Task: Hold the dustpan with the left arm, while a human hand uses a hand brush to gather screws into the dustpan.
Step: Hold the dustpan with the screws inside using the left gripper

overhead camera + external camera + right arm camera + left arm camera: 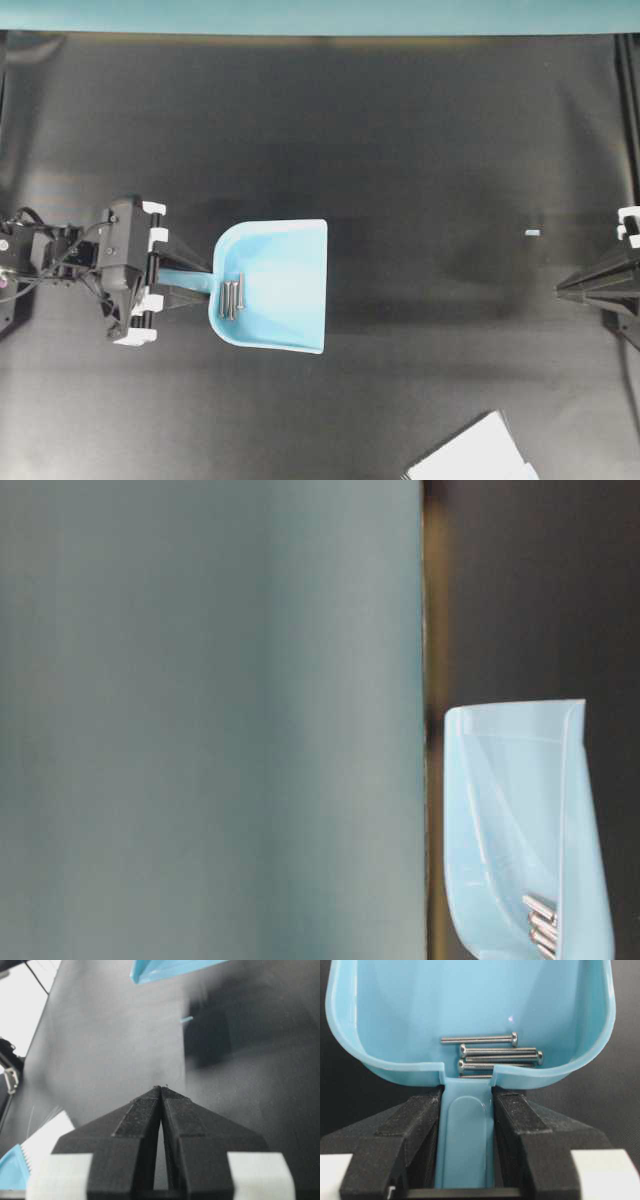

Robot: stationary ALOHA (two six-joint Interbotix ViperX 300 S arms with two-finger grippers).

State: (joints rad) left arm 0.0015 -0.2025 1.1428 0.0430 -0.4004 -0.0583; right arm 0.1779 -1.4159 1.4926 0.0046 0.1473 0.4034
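Observation:
The light blue dustpan (285,290) is at the left centre of the black table, mouth facing right. Several silvery screws (232,296) lie side by side at its back wall, and they also show in the left wrist view (490,1052) and the table-level view (541,925). My left gripper (195,283) is shut on the dustpan's short handle (467,1140), one black finger pressed to each side. My right gripper (562,288) rests at the right edge, shut and empty (161,1088). The hand brush (470,455) lies at the front right, white bristles showing; no hand is in view.
A tiny pale blue speck (532,232) lies on the mat near the right arm. A teal panel (200,720) fills the left of the table-level view. The brush's blue body (11,1169) shows low left in the right wrist view.

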